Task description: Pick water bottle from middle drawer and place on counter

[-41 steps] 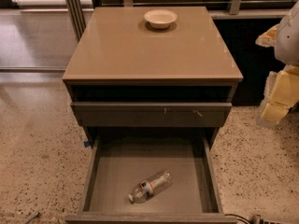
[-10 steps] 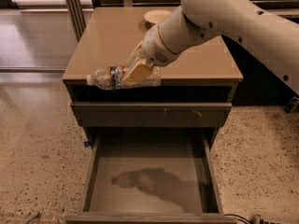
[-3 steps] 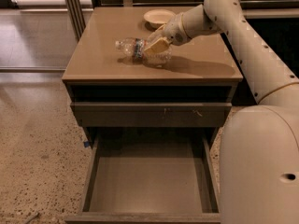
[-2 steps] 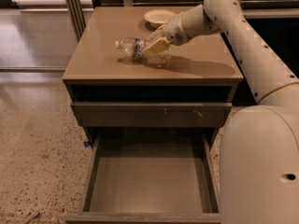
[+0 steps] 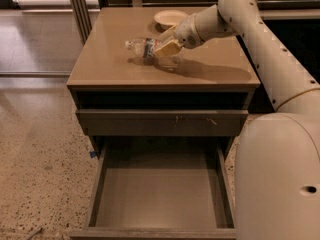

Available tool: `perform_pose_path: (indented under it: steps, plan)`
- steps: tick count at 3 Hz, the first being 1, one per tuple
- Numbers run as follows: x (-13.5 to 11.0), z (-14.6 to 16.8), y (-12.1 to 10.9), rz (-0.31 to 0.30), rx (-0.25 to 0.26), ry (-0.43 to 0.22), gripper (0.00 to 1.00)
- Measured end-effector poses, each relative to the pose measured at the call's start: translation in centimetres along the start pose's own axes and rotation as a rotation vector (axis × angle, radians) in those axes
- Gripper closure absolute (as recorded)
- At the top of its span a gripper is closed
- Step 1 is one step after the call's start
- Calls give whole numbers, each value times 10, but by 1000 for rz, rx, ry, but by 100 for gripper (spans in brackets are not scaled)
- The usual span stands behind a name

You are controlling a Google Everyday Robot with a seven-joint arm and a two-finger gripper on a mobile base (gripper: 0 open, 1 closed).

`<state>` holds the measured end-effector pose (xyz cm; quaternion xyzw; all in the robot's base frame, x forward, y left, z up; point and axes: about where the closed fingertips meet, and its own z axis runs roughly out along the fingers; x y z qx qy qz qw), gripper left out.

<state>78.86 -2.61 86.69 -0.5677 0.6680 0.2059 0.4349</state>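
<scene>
gripper [image 5: 167, 48] at upper centre of frame, jaws opening around the water bottle [image 5: 144, 47] sideways on the worktop [image 5: 107, 69], middle drawer [image 5: 160, 196] sitting open at the bottom, so best to finish letting go clear of the bowl [image 5: 170, 18].

Cream bowl [image 5: 170, 18] beyond the claw [image 5: 167, 48], speckled floor [image 5: 35, 149], blue tape [image 5: 93, 154]
</scene>
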Motion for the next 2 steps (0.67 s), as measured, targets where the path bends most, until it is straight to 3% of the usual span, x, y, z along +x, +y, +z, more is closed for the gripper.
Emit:
perform_pose_path:
  steps: [1,2]
  plan:
    - [0,0,0,0,0,0,0]
    - [0,0,0,0,0,0,0]
